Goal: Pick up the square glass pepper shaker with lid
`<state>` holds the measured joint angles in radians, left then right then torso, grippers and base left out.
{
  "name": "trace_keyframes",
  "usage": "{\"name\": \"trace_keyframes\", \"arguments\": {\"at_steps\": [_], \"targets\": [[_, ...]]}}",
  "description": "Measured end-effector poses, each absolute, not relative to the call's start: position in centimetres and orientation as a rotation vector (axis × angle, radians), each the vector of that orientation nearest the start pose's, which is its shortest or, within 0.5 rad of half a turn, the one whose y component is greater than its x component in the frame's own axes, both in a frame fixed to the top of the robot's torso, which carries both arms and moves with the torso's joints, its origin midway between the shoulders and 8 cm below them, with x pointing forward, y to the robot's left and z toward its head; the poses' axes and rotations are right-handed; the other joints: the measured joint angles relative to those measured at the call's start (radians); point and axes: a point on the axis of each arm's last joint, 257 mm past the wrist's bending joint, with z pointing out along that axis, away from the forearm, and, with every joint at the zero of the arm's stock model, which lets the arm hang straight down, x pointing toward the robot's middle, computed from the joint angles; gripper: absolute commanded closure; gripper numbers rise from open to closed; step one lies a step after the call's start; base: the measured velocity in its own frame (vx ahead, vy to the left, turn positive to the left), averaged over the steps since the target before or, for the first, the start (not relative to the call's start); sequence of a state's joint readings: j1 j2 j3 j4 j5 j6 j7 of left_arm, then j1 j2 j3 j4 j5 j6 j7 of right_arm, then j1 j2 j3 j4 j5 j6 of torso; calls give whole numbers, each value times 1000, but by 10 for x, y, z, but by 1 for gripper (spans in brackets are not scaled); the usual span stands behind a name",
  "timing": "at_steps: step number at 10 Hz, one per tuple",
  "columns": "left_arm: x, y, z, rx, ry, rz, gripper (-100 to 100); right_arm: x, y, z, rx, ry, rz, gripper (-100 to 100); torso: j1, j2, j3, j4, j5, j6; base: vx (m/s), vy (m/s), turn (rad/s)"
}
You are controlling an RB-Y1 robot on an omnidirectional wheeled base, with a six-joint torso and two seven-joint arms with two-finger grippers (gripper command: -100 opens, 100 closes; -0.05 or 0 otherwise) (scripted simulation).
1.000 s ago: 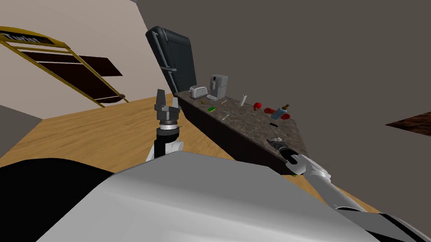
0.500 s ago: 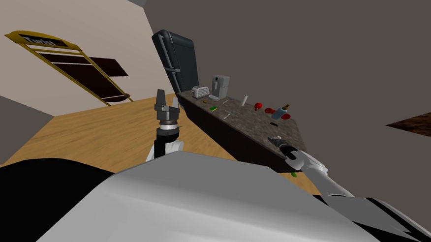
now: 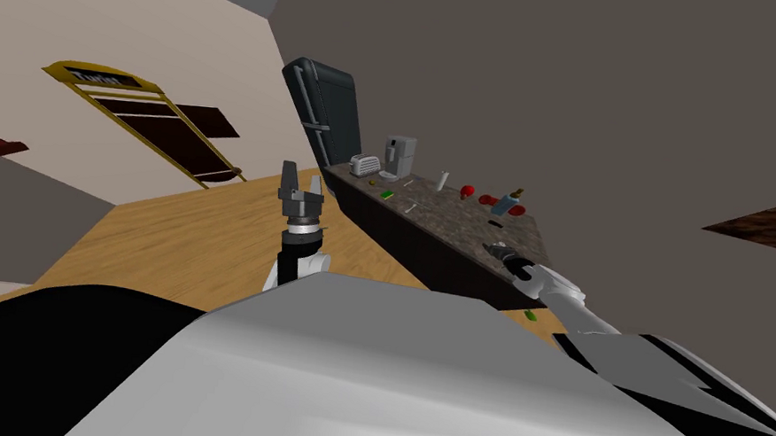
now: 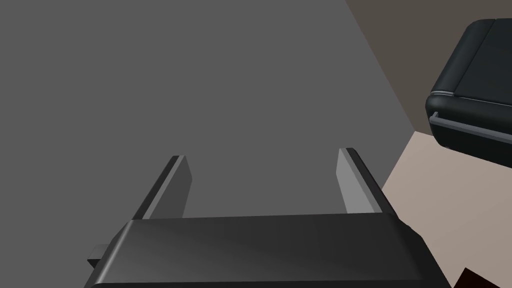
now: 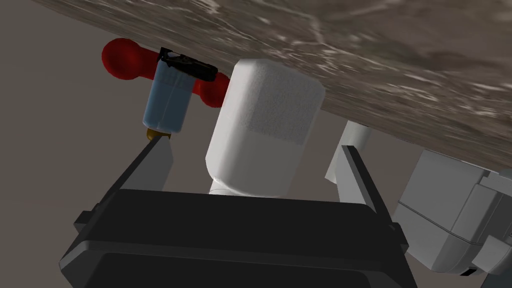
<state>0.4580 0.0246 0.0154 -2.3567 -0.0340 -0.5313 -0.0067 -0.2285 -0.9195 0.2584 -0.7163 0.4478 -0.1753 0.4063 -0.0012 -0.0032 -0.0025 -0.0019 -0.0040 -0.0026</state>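
Two thin, light grey fingers of our right gripper [image 5: 255, 144] are standing spread, straddling the white, round-cornered square pepper shaker [image 5: 270, 110] without pressing it, and a gap is showing along each side. The shaker is sitting centred between the blades and close to the palm. Its long axis is running roughly along the fingers, with its narrower collared end toward the palm. Its far end is resting on the mottled brown-grey stone countertop [image 5: 400, 40]. The far half is looking frosted and the near half smooth. We are judging that squeezing inward is all the grasp is needing. Just past one fingertip a pale blue, gold-tipped bottle [image 5: 167, 100] is standing before glossy red lumps [image 5: 120, 57]. Past the other are a small white cylinder [image 5: 352, 142] and a boxy light grey appliance [image 5: 450, 220]. Our left gripper [image 4: 262, 154] is hanging raised, well apart, fingers spread and empty.
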Motion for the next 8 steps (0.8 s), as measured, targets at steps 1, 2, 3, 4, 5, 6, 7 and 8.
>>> {"name": "trace_keyframes", "arguments": {"at_steps": [1,2,3,4,5,6,7,8], "targets": [[323,266,76,-496,550,-1306,0,489,-638,-316,-6,2044,-407,-100,1,3,2,1,0,-1,-111,13,109],[323,266,76,-496,550,-1306,0,497,-639,-311,-1,2040,-409,-100,1,6,3,1,0,0,-65,12,4],[323,266,76,-496,550,-1306,0,497,-649,-308,16,2040,-424,-100,1,5,3,1,0,0,-21,6,-9],[323,266,76,-496,550,-1306,0,497,-650,-307,18,2041,-426,100,1,3,2,1,0,0,-5,2,3],[323,266,76,-496,550,-1306,0,497,-649,-308,17,2041,-425,100,0,1,1,0,0,0,0,0,0],[323,266,76,-496,550,-1306,0,497,-650,-306,15,2039,-428,100,0,1,0,0,-1,1,0,0,0],[323,266,76,-496,550,-1306,0,497,-650,-306,16,2038,-428,100,-1,0,-1,-1,-1,0,0,0,0],[323,266,76,-496,550,-1306,0,497,-650,-306,16,2038,-426,100,-1,0,-1,-1,-1,0,0,0,0]]}}
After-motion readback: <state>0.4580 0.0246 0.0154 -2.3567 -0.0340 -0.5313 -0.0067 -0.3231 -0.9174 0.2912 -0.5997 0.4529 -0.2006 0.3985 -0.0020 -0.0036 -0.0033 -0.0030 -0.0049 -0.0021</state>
